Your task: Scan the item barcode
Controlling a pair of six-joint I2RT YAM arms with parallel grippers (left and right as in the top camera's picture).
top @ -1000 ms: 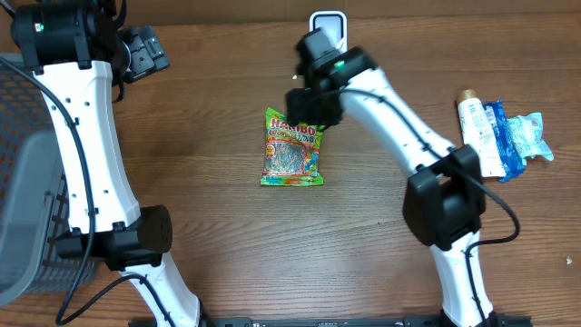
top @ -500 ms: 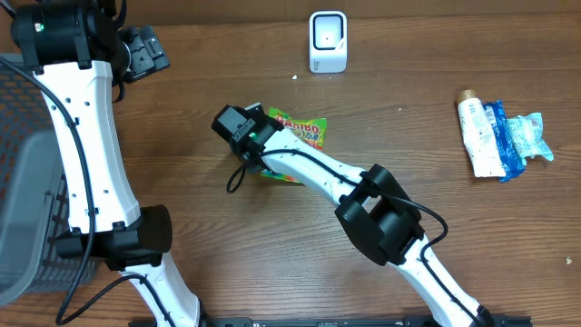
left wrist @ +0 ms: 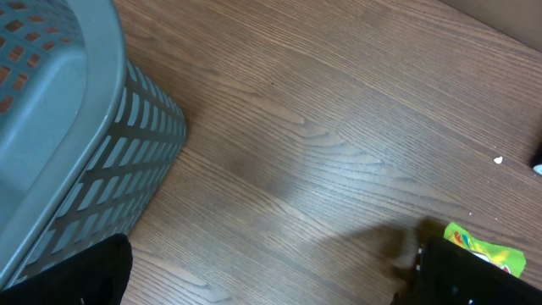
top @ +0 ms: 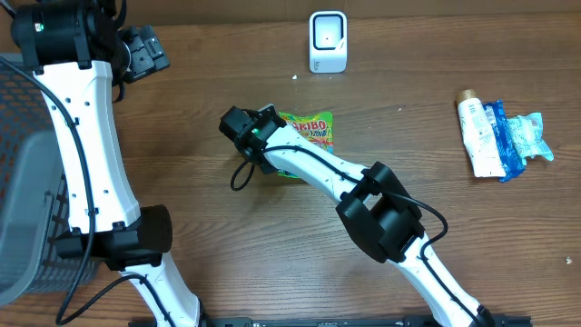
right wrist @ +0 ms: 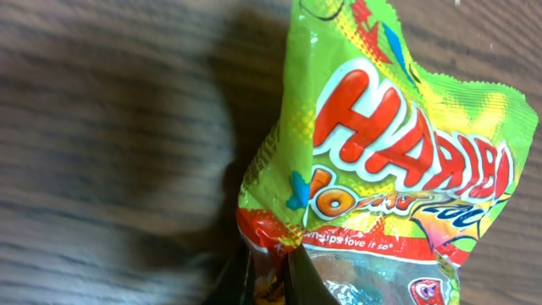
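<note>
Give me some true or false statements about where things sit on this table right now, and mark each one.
1. The right gripper is shut on the edge of the Haribo bag. True.
2. The Haribo bag lies inside the grey basket. False: it is on the wooden table, well apart from the basket at the far left.
3. The white scanner stands at the far edge, beyond the bag. True.
4. The left gripper holds the white tube. False: it is open and empty, and the tube lies at the right beside a blue packet.
</note>
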